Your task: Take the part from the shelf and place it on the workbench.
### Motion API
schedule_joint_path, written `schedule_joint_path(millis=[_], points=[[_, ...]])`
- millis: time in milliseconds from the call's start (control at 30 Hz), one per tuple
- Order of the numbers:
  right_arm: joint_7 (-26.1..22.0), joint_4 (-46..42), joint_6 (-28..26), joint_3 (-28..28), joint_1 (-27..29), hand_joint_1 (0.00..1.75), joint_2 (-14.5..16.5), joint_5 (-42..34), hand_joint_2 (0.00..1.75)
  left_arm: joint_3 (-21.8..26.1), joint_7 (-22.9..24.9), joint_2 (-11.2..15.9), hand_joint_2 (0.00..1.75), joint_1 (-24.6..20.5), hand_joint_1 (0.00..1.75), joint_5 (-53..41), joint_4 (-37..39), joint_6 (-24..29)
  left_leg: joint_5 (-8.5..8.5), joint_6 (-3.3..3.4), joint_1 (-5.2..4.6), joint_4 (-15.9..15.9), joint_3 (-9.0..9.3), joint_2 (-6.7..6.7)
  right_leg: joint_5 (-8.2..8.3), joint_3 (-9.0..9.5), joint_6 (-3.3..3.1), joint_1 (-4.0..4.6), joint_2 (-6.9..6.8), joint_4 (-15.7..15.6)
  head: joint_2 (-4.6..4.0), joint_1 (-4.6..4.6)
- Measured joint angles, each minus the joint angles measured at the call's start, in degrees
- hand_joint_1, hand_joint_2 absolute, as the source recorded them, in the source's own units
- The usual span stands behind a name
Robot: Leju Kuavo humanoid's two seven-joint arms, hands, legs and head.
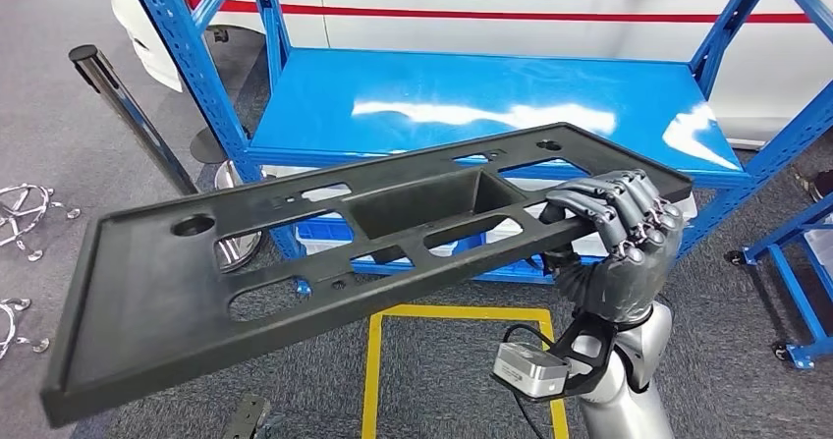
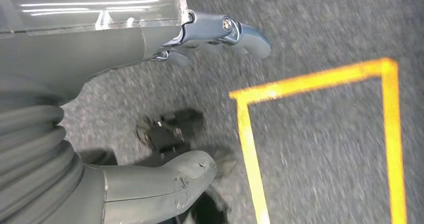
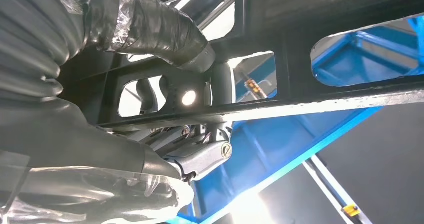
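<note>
Part [image 1: 295, 262] hangs gripped in my right hand [image 1: 614, 238], fingers curled over its edge near the shelf [image 1: 472, 100]. My left hand [image 2: 150, 108] shows fingers apart, holding nothing, over floor tape [image 2: 320, 78].

Right arm [image 1: 619, 380] raised from below, silver forearm upright, wrist camera mounted on its inner side. Right hand [image 1: 614, 233] closed over the near edge of the part [image 1: 295, 252], fingers [image 1: 599, 203] curled over the top face and thumb underneath; same grip seen from below at the right wrist [image 3: 200, 149], fingers passing through a cutout. Left hand [image 2: 150, 108] hanging toward the floor, holding nothing, thumb [image 2: 165, 179] and fingers [image 2: 235, 33] apart.
</note>
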Motion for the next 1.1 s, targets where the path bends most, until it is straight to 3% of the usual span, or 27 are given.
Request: schedule_joint_path(millis=[33,67,100,167,233,267,367,400,467,533,567,600,633,700,767,867,900,967,1033,1067,1100], points=[[0.0,-0.2,0.0,-0.5,0.2,1.75,0.0,0.0,1.75,-0.2,0.2,0.0,1.75,-0.1,0.00,0.0,0.0,0.0,0.48,0.06,-0.07,0.2,-0.79,0.02,-1.87,-0.73,0.16,-0.07,0.01,3.2,0.00,-0.01],[-0.1,-0.3,0.0,-0.9,0.6,1.75,-0.1,0.1,1.75,-0.4,0.4,0.0,1.75,-0.2,0.00,0.0,0.0,0.0,0.90,0.03,-0.11,0.4,-1.59,0.03,-2.52,-0.82,0.34,-0.15,0.01,5.2,0.00,0.00],[-0.1,-0.6,0.0,-1.3,0.9,1.75,-0.1,0.1,1.75,-0.7,0.6,0.0,1.75,-0.3,0.00,0.0,0.1,0.0,1.27,-0.07,-0.11,0.7,-2.39,0.04,-1.99,0.02,0.49,-0.27,0.00,5.4,0.00,0.00],[-0.2,-1.1,0.0,-2.0,1.4,1.75,-0.1,0.5,1.75,-1.3,1.0,0.0,1.75,-0.4,0.00,-0.1,0.1,0.0,1.79,-0.39,-0.05,1.6,-3.87,0.03,0.52,4.51,0.65,-0.56,-0.04,0.2,0.00,0.00],[-0.3,-1.8,0.0,-2.7,2.0,1.75,-0.1,0.8,1.75,-1.9,1.3,0.1,1.75,-0.6,0.00,-0.2,0.1,-0.1,2.08,-0.89,-0.11,2.6,-5.04,0.00,1.19,8.88,0.39,-0.48,-0.02,-6.3,0.00,-0.01],[-0.4,-2.1,0.0,-3.0,2.3,1.75,0.0,0.9,1.75,-2.3,1.4,0.2,1.75,-0.7,0.00,-0.3,0.1,-0.1,2.25,-1.18,-0.16,2.9,-5.39,-0.02,0.96,9.79,0.09,-0.34,0.02,-8.0,0.00,-0.02],[-0.8,-2.8,0.0,-3.9,3.3,1.75,0.0,0.8,1.75,-3.2,1.7,0.3,1.75,-0.9,0.00,-0.4,0.2,-0.2,2.80,-2.28,-0.12,3.2,-5.98,-0.06,1.47,9.32,-1.32,-0.17,0.05,-8.8,0.00,-0.01],[-1.0,-3.0,0.0,-4.0,3.4,1.75,0.0,0.8,1.75,-3.5,1.7,0.4,1.75,-0.9,0.00,-0.4,0.3,-0.2,2.06,-2.65,-0.03,3.8,-6.39,-0.09,1.96,8.98,-1.86,-0.23,0.01,-9.0,0.00,-0.03],[-1.2,-3.5,0.0,-4.3,3.8,1.75,0.1,1.0,1.75,-4.0,1.9,0.5,1.75,-1.1,0.00,-0.5,0.3,-0.3,-1.97,-3.23,0.22,7.8,-7.97,-0.13,2.98,8.04,-2.67,-0.34,-0.10,-9.2,0.00,-0.05],[-1.3,-3.9,0.0,-4.6,4.3,1.75,0.3,1.1,1.75,-4.5,2.0,0.5,1.75,-1.3,0.00,-0.7,0.4,-0.5,-6.66,-3.64,0.37,14.5,-9.88,-0.13,3.92,6.78,-2.95,-0.20,-0.16,-9.1,0.00,-0.05],[-1.4,-4.0,0.0,-4.7,4.7,1.75,0.3,1.1,1.75,-4.8,2.1,0.5,1.75,-1.4,0.00,-0.8,0.4,-0.6,-7.65,-3.75,0.45,16.9,-10.21,-0.13,4.38,6.12,-2.95,-0.13,-0.18,-9.1,0.00,-0.05],[-1.6,-4.2,0.0,-4.9,5.0,1.75,0.4,0.9,1.75,-5.1,2.1,0.5,1.75,-1.5,0.00,-0.9,0.4,-0.7,-7.44,-3.78,0.49,17.7,-9.67,-0.12,4.84,5.44,-2.93,-0.08,-0.18,-9.0,0.00,-0.05],[-1.8,-4.5,0.0,-5.1,5.3,1.75,0.4,0.8,1.75,-5.4,2.2,0.5,1.75,-1.6,0.00,-0.9,0.5,-0.8,-6.27,-3.72,0.52,16.5,-8.13,-0.13,5.26,4.79,-2.87,-0.06,-0.17,-8.9,0.00,-0.05],[-2.0,-5.3,0.0,-5.5,5.9,1.75,0.4,0.7,1.75,-6.1,2.2,0.5,1.75,-1.9,0.00,-1.0,0.5,-1.0,-3.77,-3.26,0.48,9.2,-2.71,-0.17,6.01,3.81,-2.58,-0.04,-0.14,-8.7,0.00,-0.05],[-2.1,-5.9,0.0,-5.7,6.2,1.75,0.4,0.7,1.75,-6.6,2.2,0.5,1.75,-2.5,0.00,-1.0,0.5,-1.0,-3.22,-2.71,0.18,2.9,1.33,-0.26,6.74,3.36,-2.01,-0.04,-0.18,-8.6,0.00,-0.04],[-2.2,-6.4,0.0,-5.8,6.3,1.75,0.4,0.7,1.75,-7.2,2.3,0.5,1.75,-2.8,0.00,-0.9,0.5,-1.0,-2.51,-1.86,-0.10,0.8,1.65,-0.28,7.95,3.22,-0.89,-0.18,-0.23,-9.1,0.00,-0.03],[-2.2,-6.5,0.0,-5.8,6.4,1.75,0.4,0.7,1.75,-7.4,2.3,0.5,1.75,-2.8,0.00,-0.9,0.5,-1.0,-1.89,-1.53,0.01,0.4,1.57,-0.17,7.72,3.04,-0.58,-0.17,-0.17,-9.0,0.00,-0.02],[-2.1,-6.7,0.0,-5.9,6.5,1.75,0.4,0.7,1.75,-7.6,2.3,0.5,1.75,-2.8,0.00,-0.8,0.5,-1.0,-0.50,-0.73,0.27,-0.3,0.96,0.12,4.35,1.79,-0.20,-0.09,-0.03,-6.0,0.00,0.01],[-1.8,-6.8,0.0,-6.1,6.6,1.75,0.4,0.7,1.75,-7.9,2.4,0.5,1.75,-2.8,0.00,-0.6,0.6,-1.0,0.49,-0.24,0.10,-0.3,-0.30,0.27,-0.82,-0.20,-0.02,-0.13,0.03,0.8,0.00,0.01],[-1.7,-6.8,0.0,-6.1,6.7,1.75,0.4,0.7,1.75,-8.0,2.4,0.5,1.75,-2.7,0.00,-0.6,0.6,-1.0,0.92,-0.24,0.05,-0.2,-0.97,0.28,-2.19,-0.84,0.09,-0.19,0.03,3.8,0.00,0.01],[-1.6,-6.8,0.0,-6.1,6.9,1.75,0.4,0.7,1.75,-8.1,2.5,0.6,1.75,-2.6,0.00,-0.5,0.7,-1.0,1.32,-0.33,0.04,0.0,-1.68,0.28,-2.28,-0.73,0.21,-0.28,0.02,5.5,0.00,0.01]])
